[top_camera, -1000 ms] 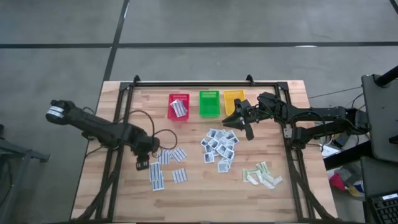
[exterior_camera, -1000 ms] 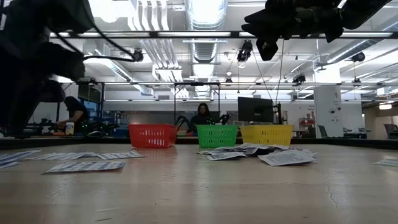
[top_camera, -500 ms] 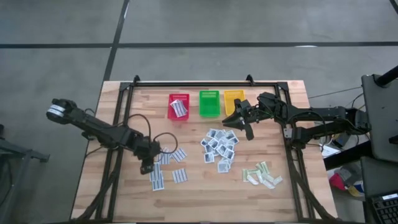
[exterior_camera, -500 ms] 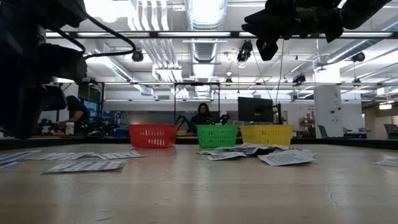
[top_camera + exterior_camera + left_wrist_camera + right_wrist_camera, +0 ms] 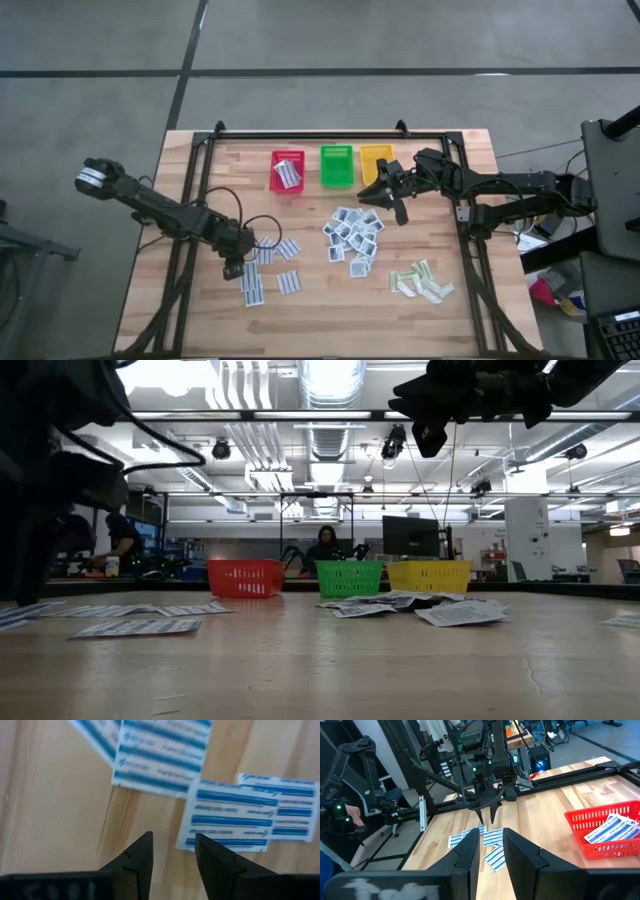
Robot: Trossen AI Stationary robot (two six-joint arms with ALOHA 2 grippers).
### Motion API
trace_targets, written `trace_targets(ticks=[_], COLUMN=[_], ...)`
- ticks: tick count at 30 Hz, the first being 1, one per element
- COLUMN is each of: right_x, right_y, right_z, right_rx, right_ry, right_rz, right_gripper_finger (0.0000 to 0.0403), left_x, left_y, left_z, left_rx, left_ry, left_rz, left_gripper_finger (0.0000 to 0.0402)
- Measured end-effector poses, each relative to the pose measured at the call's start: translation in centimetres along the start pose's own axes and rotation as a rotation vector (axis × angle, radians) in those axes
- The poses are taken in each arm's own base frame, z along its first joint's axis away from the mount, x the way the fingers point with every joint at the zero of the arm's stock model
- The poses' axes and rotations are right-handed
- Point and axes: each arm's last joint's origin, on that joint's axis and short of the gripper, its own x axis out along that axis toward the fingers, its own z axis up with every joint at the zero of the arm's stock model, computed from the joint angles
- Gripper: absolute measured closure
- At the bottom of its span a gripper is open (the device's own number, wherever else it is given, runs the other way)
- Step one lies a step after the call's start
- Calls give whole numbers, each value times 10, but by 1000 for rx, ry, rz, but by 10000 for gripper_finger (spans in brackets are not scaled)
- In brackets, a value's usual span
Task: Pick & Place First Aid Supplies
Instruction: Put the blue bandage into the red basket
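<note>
The red basket (image 5: 287, 171) serves as landmark; it stands at the table's (image 5: 460, 310) far edge with a green basket (image 5: 336, 166) beside it and a yellow basket (image 5: 375, 160) beyond that. Several striped packets (image 5: 612, 828) lie inside the red basket.

Left gripper (image 5: 231, 266): low over the table, nearer the front than the red basket and slightly to its left. Fingers apart, pointing down, holding nothing. Loose striped packets (image 5: 231, 813) lie flat on the wood just beyond the fingertips.

Right gripper (image 5: 378, 198): raised above the table, on the far side of the green basket from the red one, just in front of the yellow basket. Fingers (image 5: 520, 852) stand slightly apart with nothing between them.

Square packets (image 5: 352, 235) lie heaped in front of the green basket. Beige strips (image 5: 420, 281) lie further right, well apart from the red basket.
</note>
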Motion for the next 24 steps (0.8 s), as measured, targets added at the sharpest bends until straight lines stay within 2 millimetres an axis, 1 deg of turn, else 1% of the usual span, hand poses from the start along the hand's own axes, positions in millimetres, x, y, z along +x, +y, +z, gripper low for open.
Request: trace_targets(ticks=[3,7,11,13,20,24], right_x=[0,0,0,0,0,0], right_y=[0,0,0,0,0,0], right_z=[0,0,0,0,0,0], right_rx=[-3,-10,-10,-10,-6,-6], right_ry=[0,0,1,1,1,1], right_rz=[0,0,-1,-1,-1,0], right_gripper_finger=[316,320,328,332,331,324], left_x=[3,2,-4,-4,13,27], left_y=[2,1,-5,-6,-7,-3], left_z=[-2,-1,6,7,7,6], left_rx=[-32,-61,-10,14,35,23], left_ry=[-1,-4,-38,-45,37,90], left_rz=[0,-4,-24,-10,44,128], left_gripper_finger=[264,264,264,264,265,265])
